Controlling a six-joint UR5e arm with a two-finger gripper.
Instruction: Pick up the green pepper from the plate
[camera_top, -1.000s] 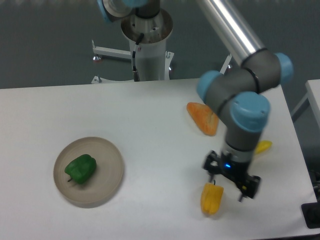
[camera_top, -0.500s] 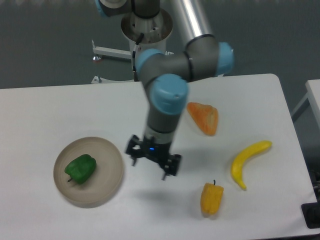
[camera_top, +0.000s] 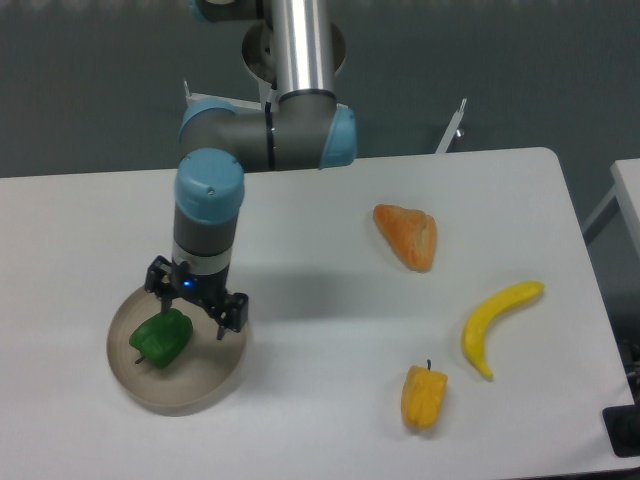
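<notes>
Plate (camera_top: 222, 375) at near left of bench (camera_top: 300, 220) holds the pepper (camera_top: 160, 339), untouched on its left half. Hand (camera_top: 192, 310) hangs open above the plate, just right of the pepper, fingers spread. Approach looks done; descent, grip and lift remain.

Two peppers (one green pepper (camera_top: 162, 338), one yellow pepper (camera_top: 423, 397)) — one plate (camera_top: 190, 393) — one banana (camera_top: 496, 324).

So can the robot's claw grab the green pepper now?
Probably yes. The gripper hangs open right over the green pepper on the plate, and nothing lies between them.
</notes>
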